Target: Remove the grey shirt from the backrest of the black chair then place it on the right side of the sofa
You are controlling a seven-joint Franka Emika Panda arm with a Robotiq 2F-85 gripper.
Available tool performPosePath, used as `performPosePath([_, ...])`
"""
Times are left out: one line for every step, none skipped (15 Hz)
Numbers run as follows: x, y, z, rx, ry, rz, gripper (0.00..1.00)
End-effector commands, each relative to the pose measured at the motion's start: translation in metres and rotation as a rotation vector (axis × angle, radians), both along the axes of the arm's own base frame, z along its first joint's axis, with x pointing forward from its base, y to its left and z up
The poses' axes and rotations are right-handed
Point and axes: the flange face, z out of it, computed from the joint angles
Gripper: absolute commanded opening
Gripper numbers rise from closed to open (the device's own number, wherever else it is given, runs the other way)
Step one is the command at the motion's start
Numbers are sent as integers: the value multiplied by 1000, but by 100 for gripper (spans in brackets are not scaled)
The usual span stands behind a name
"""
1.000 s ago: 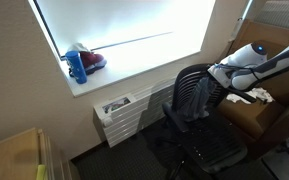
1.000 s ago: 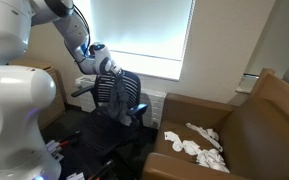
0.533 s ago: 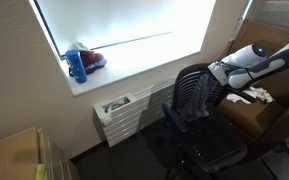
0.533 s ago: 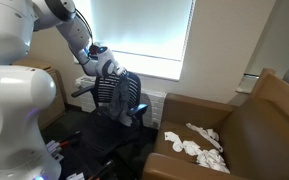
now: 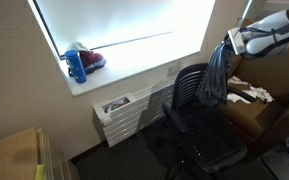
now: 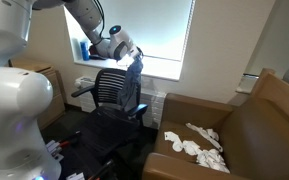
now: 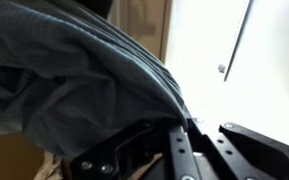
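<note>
The gripper (image 5: 234,42) is clenched on the grey shirt (image 5: 216,78), which hangs straight down just beside the black chair (image 6: 114,92) backrest; the sofa (image 6: 246,132) sits close by, sideways.

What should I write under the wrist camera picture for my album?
Close-up: the grey shirt hangs in folds from the robot's hand, with a bright window behind.

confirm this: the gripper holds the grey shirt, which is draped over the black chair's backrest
Not quite: the gripper holds the grey shirt, but it hangs from the gripper, off the bare backrest of the black chair, as both exterior views show.
</note>
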Motion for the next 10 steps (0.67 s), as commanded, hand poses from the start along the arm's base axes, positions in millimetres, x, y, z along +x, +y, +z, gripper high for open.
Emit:
performPosePath([-36,3,89,39,-63,145,1])
performPosePath([-51,8,109,44,-86,183,1])
performPosePath([-64,18,123,53,-107,217,1])
performPosePath([-73,28,127,61,-126,251,1])
performPosePath([-83,42,130,70,-142,289,1])
performPosePath([-93,55,128,83,-153,329,1])
performPosePath([-101,67,121,98,-160,373,1])
performPosePath([-111,77,112,117,-170,426,1])
performPosePath([-119,82,100,137,-176,481,1])
performPosePath([-129,84,87,148,-181,540,1])
